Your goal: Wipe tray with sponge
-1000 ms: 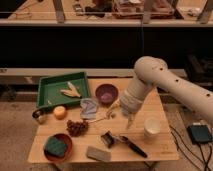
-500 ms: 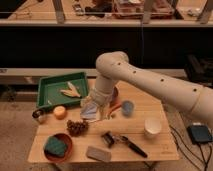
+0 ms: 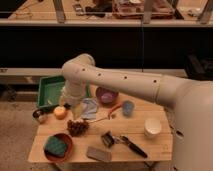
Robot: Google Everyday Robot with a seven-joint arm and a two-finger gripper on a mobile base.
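The green tray [image 3: 49, 91] lies at the table's back left, and my arm covers its right part. The dark teal sponge [image 3: 55, 146] sits inside the round orange-brown bowl [image 3: 65, 139] at the front left corner. My gripper [image 3: 74, 111] hangs down from the bent white arm [image 3: 120, 82], just in front of the tray's right front corner, between an orange [image 3: 60, 112] and a blue-grey cloth [image 3: 90, 108]. It is well apart from the sponge.
On the wooden table [image 3: 160, 149] are a purple bowl [image 3: 106, 95], a blue cup [image 3: 128, 107], a white cup [image 3: 153, 127], a flat grey block [image 3: 98, 153], a bunch of dark red grapes, a black-handled tool [image 3: 132, 146] and a small metal cup [image 3: 39, 116].
My arm has swung left across the table, from beside the purple bowl to the tray's right front corner. The sponge has stayed in its bowl.
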